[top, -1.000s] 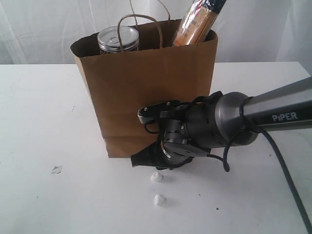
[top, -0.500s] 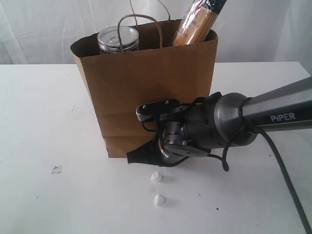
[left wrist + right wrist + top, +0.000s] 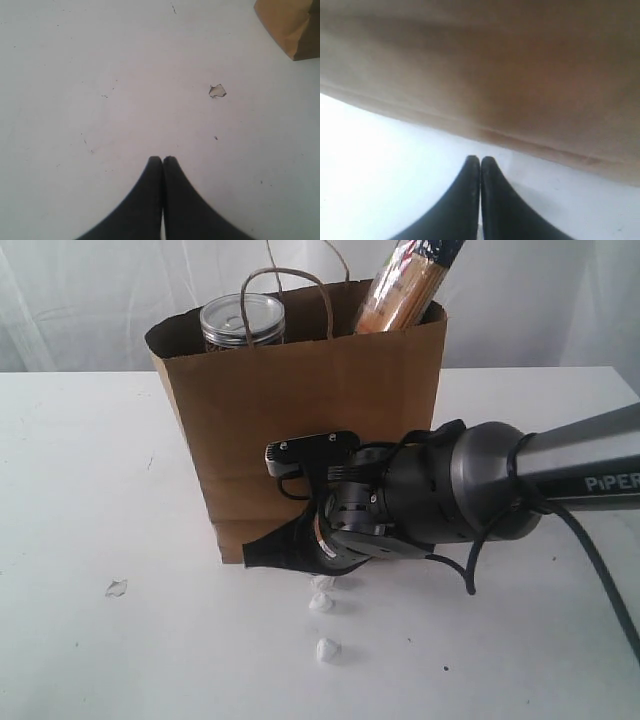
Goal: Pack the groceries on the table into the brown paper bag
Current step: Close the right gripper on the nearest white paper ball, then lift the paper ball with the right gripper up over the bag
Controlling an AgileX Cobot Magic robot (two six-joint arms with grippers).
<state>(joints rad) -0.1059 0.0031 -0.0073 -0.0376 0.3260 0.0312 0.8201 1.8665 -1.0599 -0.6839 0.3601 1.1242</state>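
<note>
The brown paper bag (image 3: 300, 410) stands upright on the white table (image 3: 80, 500). A clear jar (image 3: 243, 322) and the long spaghetti packet (image 3: 405, 285) stick out of its top. The other groceries are out of view. My right gripper (image 3: 250, 555) is shut and empty, low over the table right in front of the bag's base; the bag's wall (image 3: 485, 65) fills its wrist view above the shut gripper (image 3: 480, 159). My left gripper (image 3: 162, 159) is shut on nothing over bare table, with the bag's corner (image 3: 292, 25) far off.
Two small white crumpled scraps (image 3: 322, 602) (image 3: 326, 648) lie on the table just under the right arm (image 3: 470, 495). A small pale scrap (image 3: 117, 587) (image 3: 217, 91) lies to the bag's left. White curtains hang behind.
The right gripper has slid leftwards along the foot of the bag, and has closed. The bag and its contents have not moved.
</note>
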